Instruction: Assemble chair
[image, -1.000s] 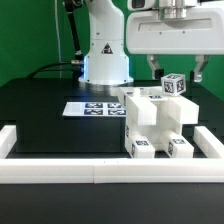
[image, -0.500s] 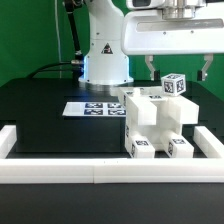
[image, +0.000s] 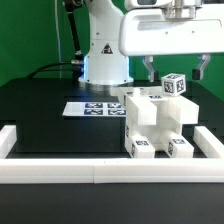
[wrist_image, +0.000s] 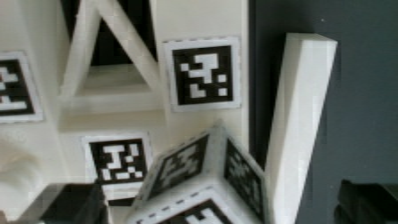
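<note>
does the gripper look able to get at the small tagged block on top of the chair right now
Probably yes. The gripper hangs open just above the tagged block, one finger to either side, and the block shows in the gap. The block is the highest thing on the chair.

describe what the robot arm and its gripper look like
The arm is glossy white with rounded shells, a small dark triangular mark on its base and a blue-lit ring at the foot. Black cables trail beside it. The gripper has a boxy white body and two short silver-grey fingers.
</note>
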